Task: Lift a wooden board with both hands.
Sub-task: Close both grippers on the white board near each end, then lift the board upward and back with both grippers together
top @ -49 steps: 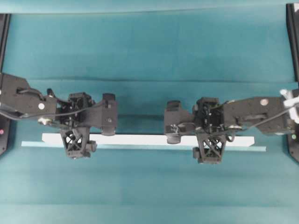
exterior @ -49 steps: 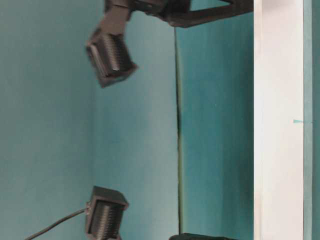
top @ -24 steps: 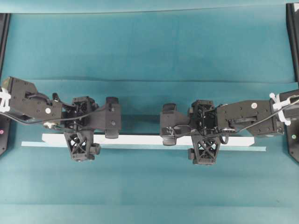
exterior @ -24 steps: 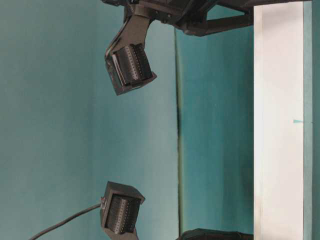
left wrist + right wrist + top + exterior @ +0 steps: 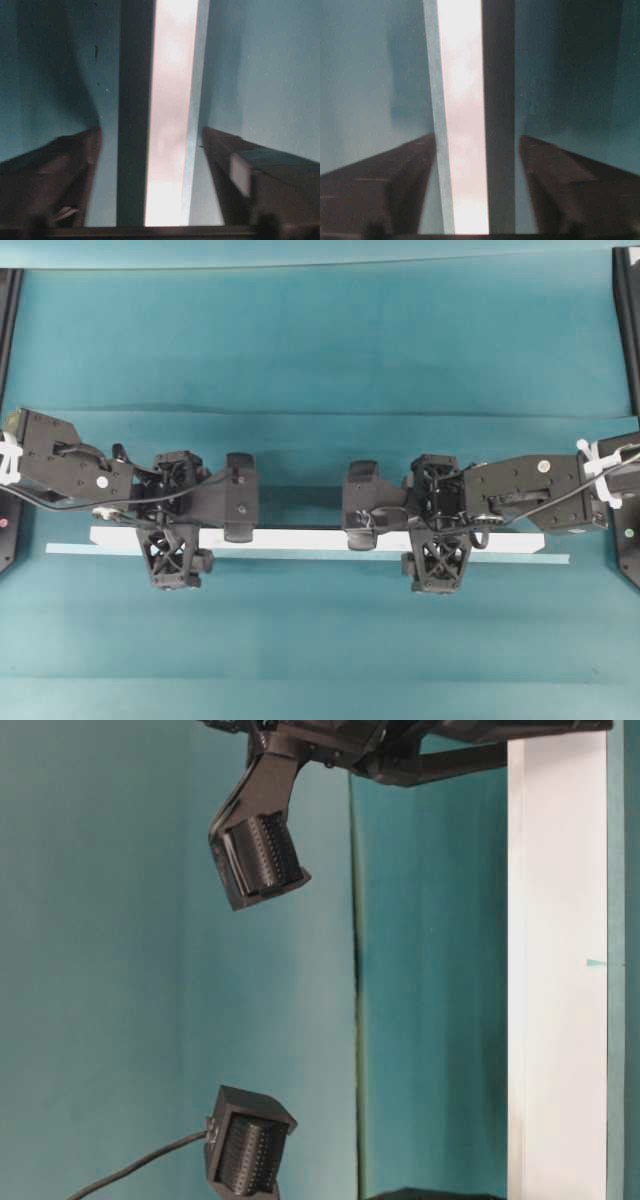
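The long white wooden board [image 5: 300, 539] lies flat across the teal table. My left gripper [image 5: 172, 530] hangs over its left part and my right gripper [image 5: 438, 530] over its right part. Each has one lattice finger on each side of the board. In the left wrist view the board [image 5: 172, 125] runs between the open fingers [image 5: 70, 165] of the left gripper [image 5: 151, 131] without touching them. In the right wrist view the board [image 5: 462, 125] likewise lies between the spread fingers [image 5: 545, 170] of the right gripper [image 5: 477, 138]. The table-level view shows the board's edge [image 5: 555, 970].
A thinner pale teal strip [image 5: 500, 558] lies along the board's near edge. Black frame posts stand at the far left [image 5: 8, 300] and far right [image 5: 628, 320]. Two black ribbed finger pads [image 5: 255, 855] show in the table-level view, away from the board.
Both arms have shifted slightly inward along the board. In the table-level view the finger pads have moved closer to the board. Both grippers stay open; the board has not moved.
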